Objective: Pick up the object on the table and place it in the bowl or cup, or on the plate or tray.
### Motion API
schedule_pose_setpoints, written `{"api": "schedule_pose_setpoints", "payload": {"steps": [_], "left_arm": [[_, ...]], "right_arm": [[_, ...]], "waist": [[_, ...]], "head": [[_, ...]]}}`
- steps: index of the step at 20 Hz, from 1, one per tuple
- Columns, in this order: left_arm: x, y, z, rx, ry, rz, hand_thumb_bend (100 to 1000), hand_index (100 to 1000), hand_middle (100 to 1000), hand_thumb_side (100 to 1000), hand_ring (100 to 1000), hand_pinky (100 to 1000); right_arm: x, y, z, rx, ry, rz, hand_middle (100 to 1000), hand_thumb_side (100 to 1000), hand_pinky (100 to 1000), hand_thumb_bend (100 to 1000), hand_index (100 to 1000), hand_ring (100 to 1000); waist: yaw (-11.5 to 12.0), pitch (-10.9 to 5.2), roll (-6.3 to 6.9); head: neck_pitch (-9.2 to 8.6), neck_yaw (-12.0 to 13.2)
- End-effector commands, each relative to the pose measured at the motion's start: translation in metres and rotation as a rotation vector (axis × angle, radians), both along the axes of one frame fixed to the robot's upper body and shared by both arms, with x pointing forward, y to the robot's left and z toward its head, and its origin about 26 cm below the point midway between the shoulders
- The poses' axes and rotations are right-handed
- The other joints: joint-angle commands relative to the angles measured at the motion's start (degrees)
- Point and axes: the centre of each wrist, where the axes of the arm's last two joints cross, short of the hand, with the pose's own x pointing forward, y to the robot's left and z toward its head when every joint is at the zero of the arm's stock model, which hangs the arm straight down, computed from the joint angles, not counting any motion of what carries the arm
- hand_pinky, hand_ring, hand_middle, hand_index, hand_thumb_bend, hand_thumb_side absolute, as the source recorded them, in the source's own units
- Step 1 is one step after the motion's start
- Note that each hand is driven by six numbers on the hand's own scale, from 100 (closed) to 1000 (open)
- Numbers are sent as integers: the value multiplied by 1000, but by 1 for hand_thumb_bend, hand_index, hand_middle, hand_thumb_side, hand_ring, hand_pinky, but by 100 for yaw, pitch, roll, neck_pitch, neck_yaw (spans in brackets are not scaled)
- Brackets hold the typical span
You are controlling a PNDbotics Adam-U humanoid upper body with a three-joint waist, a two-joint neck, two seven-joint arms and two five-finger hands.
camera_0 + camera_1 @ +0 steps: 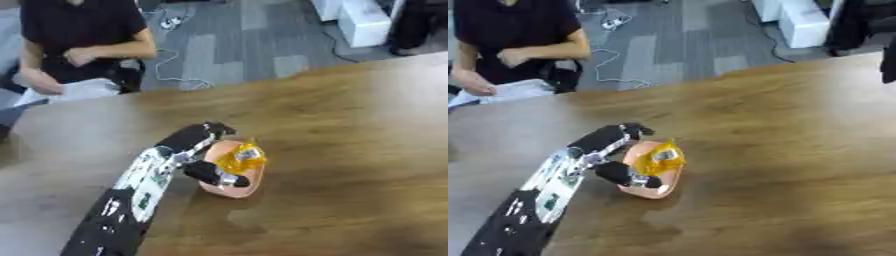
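Observation:
An orange-pink bowl (248,183) stands on the wooden table (350,150) just left of the middle. A crinkled yellow packet (240,158) with a small white label lies in it, sticking up above the rim. My left hand (194,150) comes in from the lower left and sits at the bowl's left side. Its fingers (210,131) stretch over the far rim and its thumb (210,175) lies across the near part of the bowl, apart from the packet. A bit of my right hand shows at the right edge of the right eye view.
The table's far edge runs diagonally from the left up to the upper right. Wide bare wood lies right of the bowl. White paper (83,90) rests at the far left edge, near a person there.

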Motion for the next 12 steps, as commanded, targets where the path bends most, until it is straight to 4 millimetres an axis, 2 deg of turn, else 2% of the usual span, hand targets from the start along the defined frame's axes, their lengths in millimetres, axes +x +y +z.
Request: {"api": "schedule_pose_setpoints", "payload": {"steps": [1,4,6,7,9,10,11,12], "left_arm": [[3,0,12,6,-41,0,943,953,848,832,812,629],[3,0,12,14,-40,2,948,949,853,833,817,643],[2,0,14,16,-50,9,897,939,847,854,811,636],[2,1,18,6,-75,18,791,919,826,877,789,606],[0,4,32,-74,-174,47,571,862,759,817,724,527],[-2,6,39,-143,-229,59,360,807,701,788,664,456],[-5,9,53,-293,-324,72,230,794,691,782,650,436],[-9,13,65,-453,-410,85,140,787,693,780,648,428]], "right_arm": [[-1,1,9,-15,-25,10,250,1000,100,142,656,181],[-1,1,9,-16,-24,11,246,1000,100,142,654,179],[-1,1,9,-17,-23,11,244,1000,100,141,653,179],[-1,1,8,-17,-23,11,244,1000,100,142,653,179],[-1,1,9,-17,-23,9,243,1000,100,141,653,179],[-1,0,9,-17,-23,9,243,1000,100,141,653,179],[-1,0,8,-16,-22,7,242,1000,100,142,653,178],[-1,0,8,-16,-22,5,241,1000,100,142,652,178]], "waist": [[-2,-33,-35],[0,-31,-36],[1,-30,-36],[2,-29,-36],[7,-28,-33],[11,-29,-33],[21,-29,-31],[30,-30,-30]], "head": [[-1,-14],[-1,-14],[-1,-17],[-1,-21],[-1,-37],[-1,-46],[-1,-66],[-1,-79]]}}
